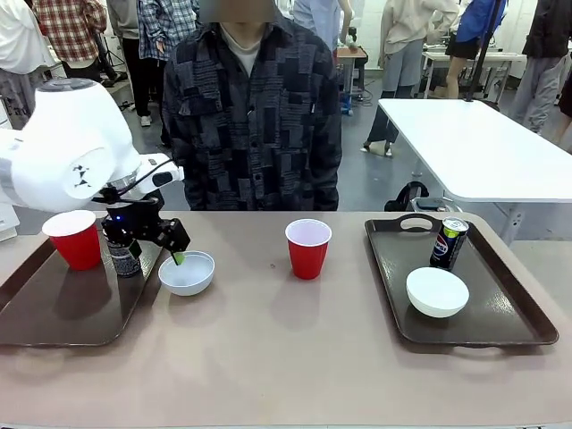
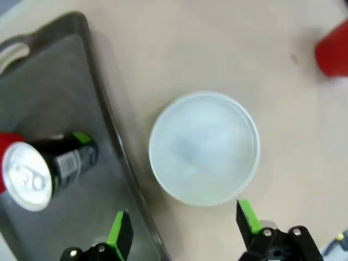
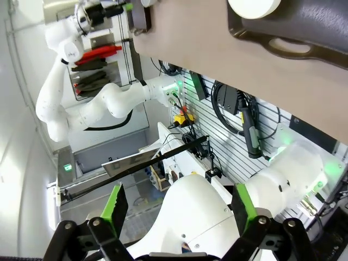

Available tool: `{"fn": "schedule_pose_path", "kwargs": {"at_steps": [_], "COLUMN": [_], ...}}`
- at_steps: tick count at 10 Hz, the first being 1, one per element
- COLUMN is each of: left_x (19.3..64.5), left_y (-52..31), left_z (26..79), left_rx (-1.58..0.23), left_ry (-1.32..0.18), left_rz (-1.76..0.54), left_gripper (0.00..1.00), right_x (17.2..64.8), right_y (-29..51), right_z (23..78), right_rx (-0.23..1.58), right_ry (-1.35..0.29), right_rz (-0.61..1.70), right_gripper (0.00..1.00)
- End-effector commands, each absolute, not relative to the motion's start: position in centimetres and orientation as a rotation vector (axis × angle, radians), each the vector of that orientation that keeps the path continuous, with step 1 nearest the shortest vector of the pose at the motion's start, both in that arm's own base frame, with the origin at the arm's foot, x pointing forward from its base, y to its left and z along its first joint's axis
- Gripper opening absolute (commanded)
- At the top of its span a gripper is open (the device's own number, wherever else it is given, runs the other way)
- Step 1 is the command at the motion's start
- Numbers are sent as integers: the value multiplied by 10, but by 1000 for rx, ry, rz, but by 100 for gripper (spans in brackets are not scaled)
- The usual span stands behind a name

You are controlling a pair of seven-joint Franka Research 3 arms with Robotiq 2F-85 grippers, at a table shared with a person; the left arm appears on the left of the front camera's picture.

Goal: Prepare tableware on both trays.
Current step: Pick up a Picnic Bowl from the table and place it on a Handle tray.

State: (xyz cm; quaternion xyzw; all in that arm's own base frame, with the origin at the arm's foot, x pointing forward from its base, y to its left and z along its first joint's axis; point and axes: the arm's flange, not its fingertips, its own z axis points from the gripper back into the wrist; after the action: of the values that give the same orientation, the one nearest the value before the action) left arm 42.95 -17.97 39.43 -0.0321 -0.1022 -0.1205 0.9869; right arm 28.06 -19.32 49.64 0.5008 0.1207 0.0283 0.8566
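The left hand (image 1: 172, 254) is held released, its jaws spread wide with nothing between them, low over the left bowl (image 2: 204, 147). In the left wrist view one green pad (image 2: 118, 231) is seen above the rim of the left tray (image 2: 49, 76) and the other just beside the bowl's edge; whether either is touching cannot be told. The left bowl is set on the bare bench (image 1: 286, 357), just beside the left tray's right rim and off it. On that tray the left can (image 1: 122, 256) is stood upright, partly hidden by the hand, and the left cup (image 1: 74, 239), red with a white inside, is placed upright just beside it. The middle cup (image 1: 308, 248) is stood upright on the bench between the two trays. The right tray (image 1: 514, 313) is laid at the bench's right end with its handle slot toward the far side; the right can (image 1: 448, 242) is stood upright on its far part and the right bowl (image 1: 437, 291) is set nearer. The right hand (image 3: 178, 205) is likewise released and empty, held well apart from the bench, with a slatted panel (image 3: 217, 125) hung with cables seen beyond it. The bench top is a plain matte beige-brown. A person (image 1: 255, 116) in a dark patterned shirt is stood at the far side, and behind them a white table (image 1: 483, 152), a grey floor and other people are seen.
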Motion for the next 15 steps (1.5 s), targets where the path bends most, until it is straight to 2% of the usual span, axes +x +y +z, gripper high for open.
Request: {"fn": "schedule_pose_path", "kwargs": {"at_steps": [1, 2, 6, 8, 11, 12, 13, 14, 15], "left_x": [424, 430, 442, 459, 476, 481, 482, 485, 484], "left_y": [-172, -180, -184, -195, -196, -198, -200, -202, -202], "left_z": [400, 394, 385, 367, 352, 348, 346, 346, 346], "left_rx": [-95, -64, -82, 2, 5, 11, 9, 12, 17], "left_ry": [-114, -205, -177, -148, -160, -151, -147, -147, -144], "left_rz": [-228, -242, -215, -222, -186, -179, -176, -180, -179], "left_gripper": [100, 100, 100, 100, 100, 82, 82, 64, 77], "right_x": [280, 280, 280, 280, 280, 280, 280, 280, 280], "right_y": [-193, -193, -193, -193, -193, -193, -193, -193, -193], "right_z": [498, 498, 498, 498, 498, 498, 498, 498, 498], "right_rx": [1065, 1065, 1065, 1065, 1065, 1065, 1065, 1065, 1065], "right_ry": [249, 249, 249, 249, 249, 249, 249, 249, 249], "right_rz": [67, 67, 67, 67, 67, 67, 67, 67, 67], "right_gripper": [100, 100, 100, 100, 100, 100, 100, 100, 100]}}
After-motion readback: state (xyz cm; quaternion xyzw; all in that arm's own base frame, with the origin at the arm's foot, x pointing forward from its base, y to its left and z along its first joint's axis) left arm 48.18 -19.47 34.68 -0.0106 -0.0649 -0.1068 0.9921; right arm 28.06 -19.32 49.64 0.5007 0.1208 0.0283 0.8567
